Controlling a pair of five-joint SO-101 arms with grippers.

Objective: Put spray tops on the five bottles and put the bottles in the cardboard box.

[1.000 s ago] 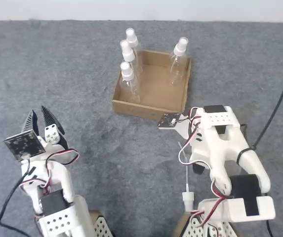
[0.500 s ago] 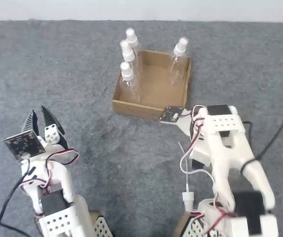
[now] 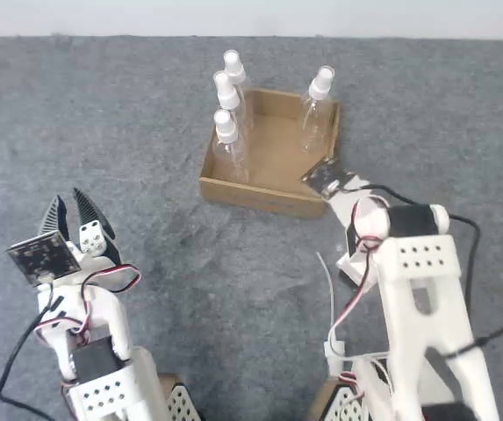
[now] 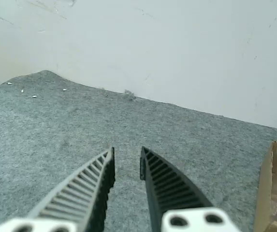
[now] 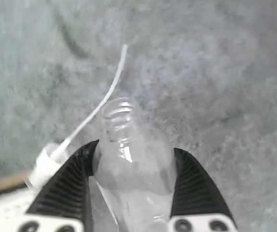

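Note:
My right gripper (image 5: 134, 149) is shut on a clear bottle (image 5: 128, 169) that has no top; its open neck (image 5: 118, 112) points away from the wrist. On the carpet just beyond it lies a white spray top (image 5: 45, 165) with its long thin tube (image 5: 110, 87). From above, the spray top (image 3: 333, 348) lies beside the right arm (image 3: 413, 263). The cardboard box (image 3: 260, 195) holds several bottles with spray tops, such as one (image 3: 319, 105) at the back right. My left gripper (image 3: 80, 215) is open, empty, and raised at the front left.
Grey carpet covers the table, with a white wall behind (image 4: 177, 53). A corner of the box (image 4: 269, 193) sits off to one side of the left gripper. Cables hang around the right arm (image 3: 470, 254). Open carpet lies between the arms and left of the box.
The right arm has risen and swung toward the box's near right corner, its wrist board now over that corner. The left arm has not moved.

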